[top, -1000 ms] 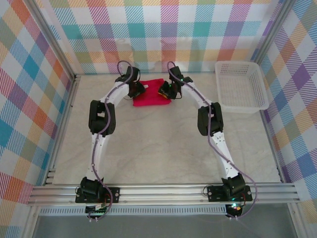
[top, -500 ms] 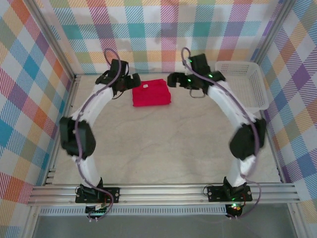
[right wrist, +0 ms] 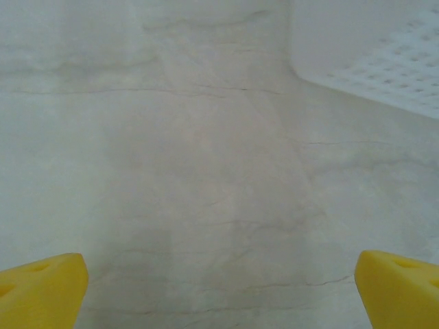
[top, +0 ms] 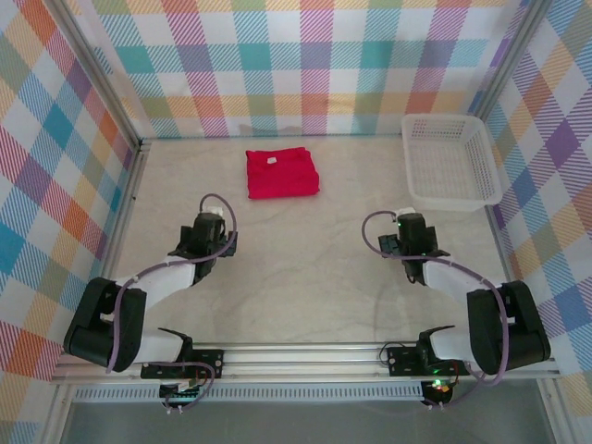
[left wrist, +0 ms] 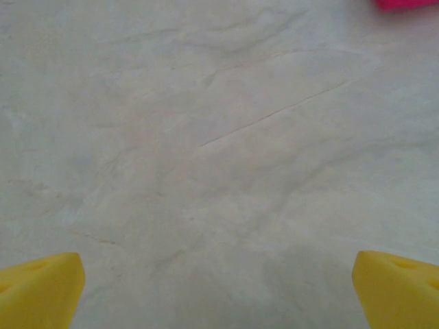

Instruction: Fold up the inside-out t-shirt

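The inside-out t-shirt (top: pixel 281 173) lies folded into a small red rectangle at the back middle of the table, a small white tag showing near its far edge. Its corner peeks into the left wrist view as a red patch (left wrist: pixel 408 3) at the top right. My left gripper (top: pixel 205 233) sits low over the table at the near left, well short of the shirt, open with nothing between its yellow fingertips (left wrist: pixel 41 288). My right gripper (top: pixel 410 231) sits at the near right, also open and empty, its yellow fingertips (right wrist: pixel 401 284) spread wide over bare table.
A white plastic mesh basket (top: pixel 450 162) stands at the back right, its corner showing in the right wrist view (right wrist: pixel 384 55). Metal frame rails run along the table's left and right sides and the near edge.
Both grippers let go of the folded shirt, opened, and drew back from the far side to low positions near the front. The shirt lies where it was left.
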`<state>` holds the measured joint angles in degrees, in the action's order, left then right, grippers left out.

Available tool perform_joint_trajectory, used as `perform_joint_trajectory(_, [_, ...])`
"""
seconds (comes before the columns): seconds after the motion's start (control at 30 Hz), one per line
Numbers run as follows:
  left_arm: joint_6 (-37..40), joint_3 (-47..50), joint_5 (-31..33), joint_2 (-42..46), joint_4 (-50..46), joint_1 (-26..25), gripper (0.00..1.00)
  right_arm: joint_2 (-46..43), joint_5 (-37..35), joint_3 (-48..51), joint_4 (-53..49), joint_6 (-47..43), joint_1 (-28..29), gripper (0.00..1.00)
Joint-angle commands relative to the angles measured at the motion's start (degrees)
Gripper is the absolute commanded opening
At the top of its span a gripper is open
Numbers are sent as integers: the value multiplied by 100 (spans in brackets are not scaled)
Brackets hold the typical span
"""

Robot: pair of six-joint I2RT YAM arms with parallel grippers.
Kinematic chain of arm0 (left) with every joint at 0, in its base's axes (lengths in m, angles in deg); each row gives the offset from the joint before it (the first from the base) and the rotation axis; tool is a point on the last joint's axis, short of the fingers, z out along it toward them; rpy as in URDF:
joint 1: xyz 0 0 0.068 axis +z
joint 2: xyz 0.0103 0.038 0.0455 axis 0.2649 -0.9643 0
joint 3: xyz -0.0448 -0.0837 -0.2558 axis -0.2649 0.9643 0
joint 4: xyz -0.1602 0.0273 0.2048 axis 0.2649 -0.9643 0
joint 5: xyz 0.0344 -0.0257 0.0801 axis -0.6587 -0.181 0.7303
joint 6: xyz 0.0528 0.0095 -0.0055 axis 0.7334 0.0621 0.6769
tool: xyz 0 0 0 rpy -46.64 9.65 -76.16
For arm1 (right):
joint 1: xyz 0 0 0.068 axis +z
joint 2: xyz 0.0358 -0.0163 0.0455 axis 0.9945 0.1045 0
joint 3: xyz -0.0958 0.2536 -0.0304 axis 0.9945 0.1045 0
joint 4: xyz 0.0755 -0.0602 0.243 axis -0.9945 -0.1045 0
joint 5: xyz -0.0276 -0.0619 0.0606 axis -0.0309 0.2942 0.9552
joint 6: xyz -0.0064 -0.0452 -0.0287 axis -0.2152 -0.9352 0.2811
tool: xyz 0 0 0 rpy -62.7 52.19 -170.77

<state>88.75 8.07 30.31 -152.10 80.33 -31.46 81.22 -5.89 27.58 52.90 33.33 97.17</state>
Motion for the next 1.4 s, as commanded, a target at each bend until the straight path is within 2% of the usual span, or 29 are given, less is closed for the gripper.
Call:
perform_joint_trajectory(0.0, [-116, 415, -63, 67, 1793, 246, 100, 349, -41, 119, 2037, -226, -180, 100])
perform_joint_trajectory(0.13, [11, 493, -249, -242, 2529, 435, 100, 752, 567, -25, 2536, -422, -290, 100])
perform_joint_trajectory(0.23, [-179, 564, -737, -586, 3155, 764, 100, 1143, 623, -589, 1849, -398, -426, 100])
perform_joint_trajectory(0.37, [-212, 785, -856, -1371, 4339, 868, 100, 1212, 1138, -760, 1500, -478, -507, 100])
perform_joint_trajectory(0.43, [-242, 668, -906, -1262, 3906, 884, 100, 1053, 1246, -559, 1724, -514, -516, 100])
perform_joint_trajectory(0.53, [-229, 588, -996, -1314, 3830, 920, 100, 746, 1382, -244, 2013, -310, -508, 100])
perform_joint_trajectory(0.67, [-238, 551, -1033, -1306, 3741, 928, 100, 712, 2236, 69, 2851, -197, -517, 100])
perform_joint_trajectory(0.7, [-238, 540, -1050, -1306, 3718, 937, 100, 889, 2069, 56, 3078, -141, -517, 100])
perform_joint_trajectory(0.73, [-247, 538, -1072, -1302, 3700, 938, 100, 981, 1738, -80, 2887, 7, -524, 100])
perform_joint_trajectory(0.83, [-242, 527, -1097, -1311, 3692, 956, 100, 988, 1803, -27, 2968, 246, -680, 100])
perform_joint_trajectory(0.9, [-255, 511, -1148, -1309, 3659, 973, 100, 961, 2050, 274, 3462, 417, -853, 100])
perform_joint_trajectory(1.0, [-271, 480, -1245, -1312, 3607, 1016, 100, 1427, 2425, 668, 4739, 424, -1033, 100])
perform_joint_trajectory(1.03, [-275, 468, -1283, -1312, 3570, 1037, 100, 1269, 2495, 637, 4386, 387, -1031, 100])
perform_joint_trajectory(1.1, [-289, 449, -1336, -1313, 3536, 1065, 100, 1374, 2485, 676, 4656, 394, -1035, 100])
perform_joint_trajectory(1.37, [-296, 423, -1456, -1320, 3494, 1117, 100, 1317, 2356, 479, 4159, 490, -1044, 100])
